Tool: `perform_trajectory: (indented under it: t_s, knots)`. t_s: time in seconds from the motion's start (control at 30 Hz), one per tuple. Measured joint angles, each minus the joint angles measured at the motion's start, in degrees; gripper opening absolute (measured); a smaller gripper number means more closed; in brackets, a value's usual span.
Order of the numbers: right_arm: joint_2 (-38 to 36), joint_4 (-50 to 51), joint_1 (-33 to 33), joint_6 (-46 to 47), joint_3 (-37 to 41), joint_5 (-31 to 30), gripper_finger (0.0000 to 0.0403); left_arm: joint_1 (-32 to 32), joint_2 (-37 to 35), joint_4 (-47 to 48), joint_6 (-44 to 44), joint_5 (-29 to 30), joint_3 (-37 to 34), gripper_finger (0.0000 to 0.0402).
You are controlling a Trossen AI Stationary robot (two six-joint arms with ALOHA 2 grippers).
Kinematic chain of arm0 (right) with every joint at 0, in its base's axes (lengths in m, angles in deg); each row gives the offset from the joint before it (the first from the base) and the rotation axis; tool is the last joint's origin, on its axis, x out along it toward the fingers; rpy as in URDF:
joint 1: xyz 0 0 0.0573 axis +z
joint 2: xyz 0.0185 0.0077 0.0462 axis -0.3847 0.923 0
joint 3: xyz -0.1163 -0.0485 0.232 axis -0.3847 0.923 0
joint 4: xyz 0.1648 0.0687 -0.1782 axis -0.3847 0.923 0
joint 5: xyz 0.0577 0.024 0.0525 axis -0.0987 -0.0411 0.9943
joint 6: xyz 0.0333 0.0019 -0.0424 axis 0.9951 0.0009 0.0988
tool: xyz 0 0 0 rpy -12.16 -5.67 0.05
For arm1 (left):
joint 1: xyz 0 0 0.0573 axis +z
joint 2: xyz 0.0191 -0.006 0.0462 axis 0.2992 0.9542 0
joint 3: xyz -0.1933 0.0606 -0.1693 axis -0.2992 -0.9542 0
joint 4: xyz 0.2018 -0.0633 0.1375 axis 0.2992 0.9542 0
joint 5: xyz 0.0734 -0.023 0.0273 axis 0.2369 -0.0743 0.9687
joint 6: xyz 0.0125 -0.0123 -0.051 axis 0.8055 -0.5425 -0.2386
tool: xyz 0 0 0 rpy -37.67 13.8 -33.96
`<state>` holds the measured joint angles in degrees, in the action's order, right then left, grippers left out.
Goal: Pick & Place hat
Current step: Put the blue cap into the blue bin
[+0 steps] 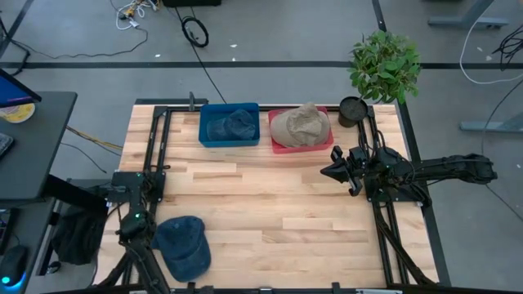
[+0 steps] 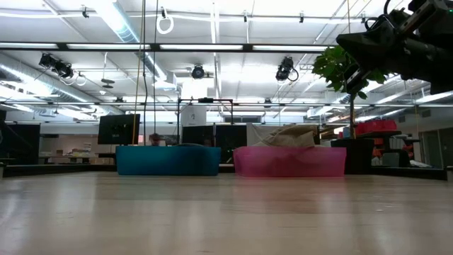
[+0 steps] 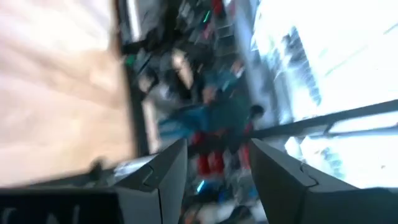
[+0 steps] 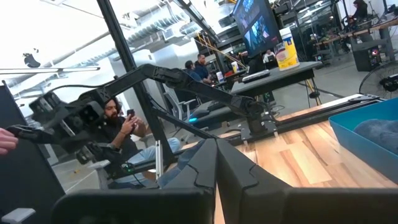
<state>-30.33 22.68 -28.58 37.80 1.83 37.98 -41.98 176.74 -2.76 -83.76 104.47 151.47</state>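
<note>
1. At the near left of the table [image 1: 270, 220] we saw a dark blue hat [image 1: 183, 245] lying flat on the wood, close to the near edge and just right of the left arm's base.
2. The left tool [image 3: 214, 168] was swinging fast, high up and past the near edge of the table; its two dark fingers [image 3: 163, 177] stood apart with open space between them and held nothing.
3. Farther back on the right side, the right tool [image 1: 335, 170] hung above the table with its arm stretched in from the right; in its wrist view the two fingers [image 4: 202, 165] were pressed together with nothing between them.
4. At the far edge stood a blue bin [image 1: 229, 126] on the left with a dark blue hat inside [image 1: 231, 124], and just beside it on the right a pink bin [image 1: 300, 143] carrying a tan hat [image 1: 301, 124].
5. Right of the pink bin stood a potted plant [image 1: 382, 65] at the far right corner.
6. Beyond the table, the right wrist view showed a seated person [image 4: 121, 134] looking at a phone.
</note>
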Motion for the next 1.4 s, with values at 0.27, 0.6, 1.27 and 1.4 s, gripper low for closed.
perform_trajectory:
  t_s: [0.27, 0.6, 1.27, 1.4]
  knots:
    - [0.01, 0.0, 0.02, 0.0, 0.0, -0.01, 0.0011, 2.65, 0.0, -14.29, 11.04, 0.91, 0.02, 0.0177]
    - [0.0, 0.0, 0.0, 0.0, 0.02, -0.01, 0.0011, 1.33, -0.07, -1.25, 28.34, -6.17, 0.02, 0.0177]
    - [0.01, 0.0, 0.01, 0.0, 0.0, -0.02, 0.0011, 0.28, -11.34, 58.55, 22.91, -68.39, -1.12, 0.0177]
    - [0.01, -0.05, 0.0, 0.0, 0.0, 0.01, 0.0011, 1.35, -14.0, 59.04, 26.4, -70.12, -4.81, 0.0177]
